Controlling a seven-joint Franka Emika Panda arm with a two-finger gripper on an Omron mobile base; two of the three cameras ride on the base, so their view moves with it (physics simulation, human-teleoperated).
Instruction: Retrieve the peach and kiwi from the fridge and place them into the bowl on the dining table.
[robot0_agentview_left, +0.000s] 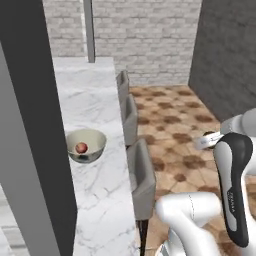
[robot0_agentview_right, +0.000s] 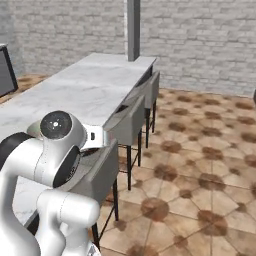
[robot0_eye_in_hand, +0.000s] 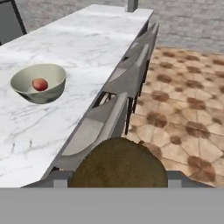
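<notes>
The fingers are gripping the kiwi (robot0_eye_in_hand: 119, 162) at bottom centre, looking light, fuzzy and squashable, while the peach (robot0_eye_in_hand: 40, 84) is sitting in the bowl (robot0_eye_in_hand: 26, 92) upper left.

The arm (robot0_agentview_left: 235, 190) is glossy white with rounded links, black joint bands, small light lettering on one band and a grey round joint cap (robot0_agentview_right: 56, 125).

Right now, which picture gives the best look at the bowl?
The hand view: the bowl is seen from the side and above, unblocked, with the peach inside. The left base view also shows the bowl, partly cut by a dark panel. In the right base view I cannot make it out.
</notes>
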